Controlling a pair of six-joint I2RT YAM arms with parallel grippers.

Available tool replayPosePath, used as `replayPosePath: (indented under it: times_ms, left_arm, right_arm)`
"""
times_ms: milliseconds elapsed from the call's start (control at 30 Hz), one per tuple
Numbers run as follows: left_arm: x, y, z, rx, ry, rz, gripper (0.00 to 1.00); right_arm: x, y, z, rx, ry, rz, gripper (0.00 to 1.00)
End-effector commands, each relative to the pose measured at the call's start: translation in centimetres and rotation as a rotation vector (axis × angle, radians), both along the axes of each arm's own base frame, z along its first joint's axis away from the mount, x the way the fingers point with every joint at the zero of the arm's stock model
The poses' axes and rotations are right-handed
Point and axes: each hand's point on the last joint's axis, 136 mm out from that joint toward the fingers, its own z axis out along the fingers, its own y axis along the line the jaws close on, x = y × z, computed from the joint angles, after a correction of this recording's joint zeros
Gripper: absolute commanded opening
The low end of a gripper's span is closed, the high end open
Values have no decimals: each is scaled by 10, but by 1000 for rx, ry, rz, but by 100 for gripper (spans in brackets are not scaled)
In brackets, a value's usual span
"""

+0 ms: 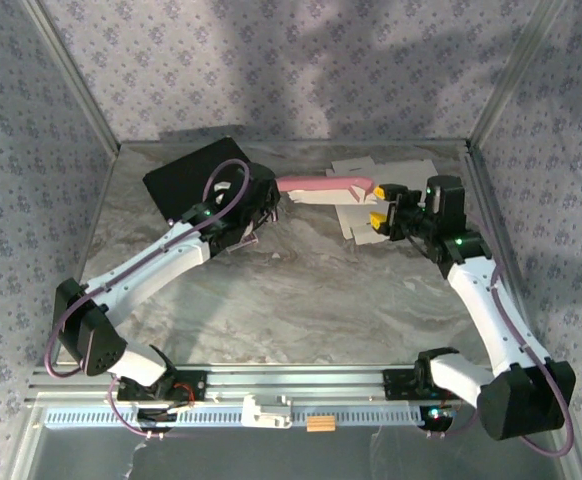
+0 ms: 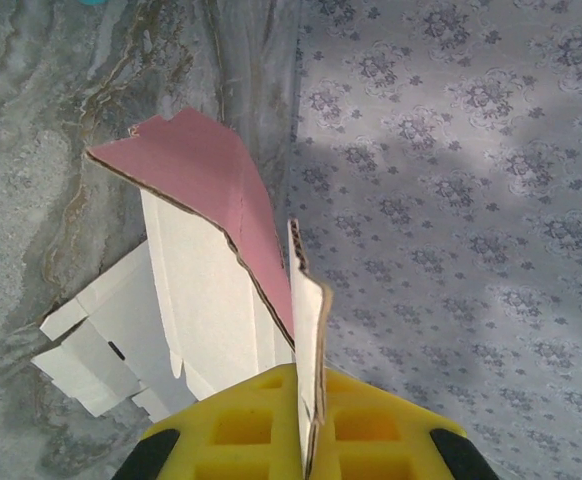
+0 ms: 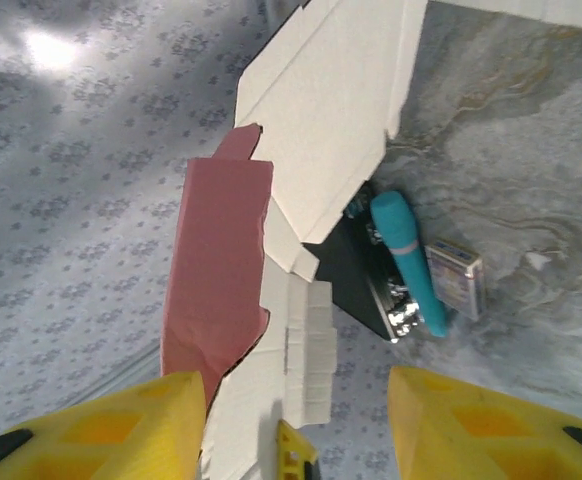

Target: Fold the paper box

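1. Board (image 1: 183, 172), black and flat, lies at the far left of the table (image 1: 301, 300). The left arm covers its near right corner, and we cannot tell what it is made of.
2. Left gripper (image 1: 271, 190) is over the right edge of this board. From above, its own body hides its fingers. In the left wrist view the left gripper (image 2: 306, 435) is clenched on a thin upright flap of the paper box (image 2: 211, 290). The bottom edge of the picture cuts off the yellow fingers.
3. The paper box (image 1: 391, 180) is held up over the far middle of the table, partly folded. It is white, with one pink panel raised toward the left gripper. We find its folds hard to read from above.
4. Right gripper (image 1: 378, 203) is at the right end of the box. In the right wrist view the right gripper (image 3: 291, 435) is released, with its fingers wide apart and the paper box (image 3: 321, 130) between them. The pink panel is just beside one finger, and we cannot tell if it touches. Beside the box, a teal rod-like part (image 3: 408, 262) and a small pale block (image 3: 456, 277) are in plain view.
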Motion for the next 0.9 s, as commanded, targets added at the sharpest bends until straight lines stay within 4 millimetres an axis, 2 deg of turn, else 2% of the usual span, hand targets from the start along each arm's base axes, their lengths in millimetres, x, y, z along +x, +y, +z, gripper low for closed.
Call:
replayPosePath:
  times_ms: [0,200,367,567,733,867]
  left_arm:
    - [1,2,17,-157,23,80,0]
    - [2,-1,16,-165,24,76,0]
    - [3,-2,17,-171,23,76,0]
    - [2,-3,15,-174,29,72,0]
    - [2,0,15,-174,28,80,0]
    - [2,1,15,-175,27,83,0]
  right_arm:
    - [14,-1,24,58,-74,-83,52]
    - [22,6,29,108,-68,-119,44]
    - [21,5,30,120,-45,-149,33]
    - [21,-1,32,116,-39,-181,26]
    - [20,-3,34,106,-24,-185,25]
    - [15,-4,34,100,-16,-187,32]
